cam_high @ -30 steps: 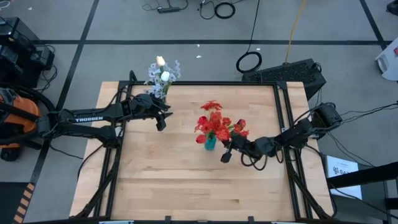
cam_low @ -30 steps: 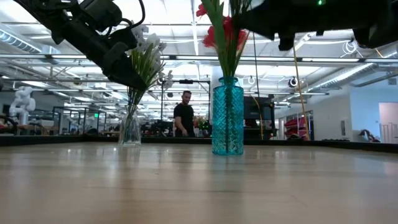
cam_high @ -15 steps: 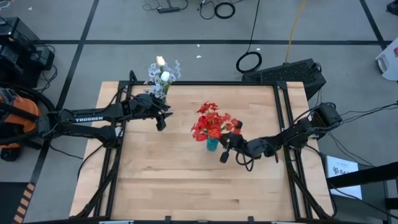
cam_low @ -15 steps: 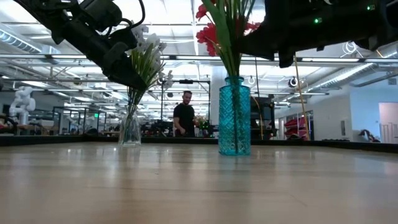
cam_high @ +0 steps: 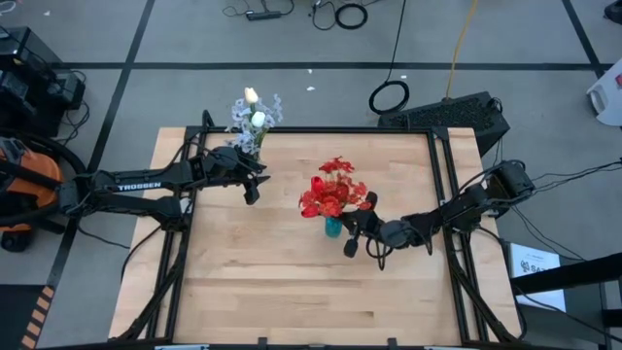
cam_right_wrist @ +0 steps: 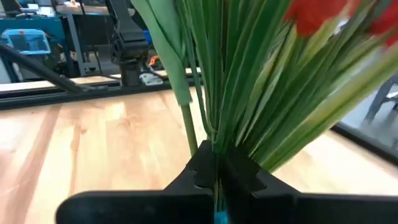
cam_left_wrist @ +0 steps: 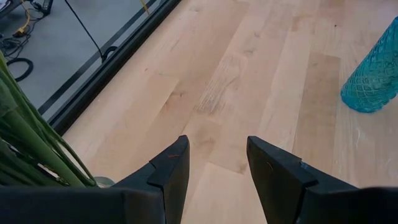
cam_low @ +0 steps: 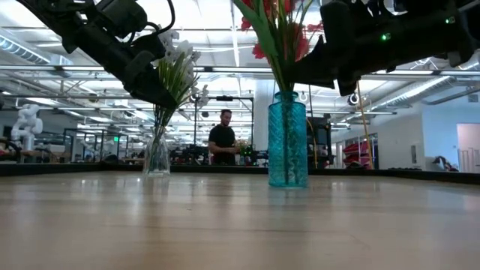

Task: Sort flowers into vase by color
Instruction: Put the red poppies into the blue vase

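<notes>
While the right pincer (cam_high: 352,239), pressed together, sits just right of the teal vase (cam_high: 331,226) at frame centre, the red flowers (cam_high: 330,191) stand upright in it, stems vertical. Left pincer (cam_high: 252,189), spread and empty, waits at upper left beside the white flowers (cam_high: 255,119) in the clear vase (cam_low: 157,155) at the bench (cam_high: 292,282) corner.
</notes>
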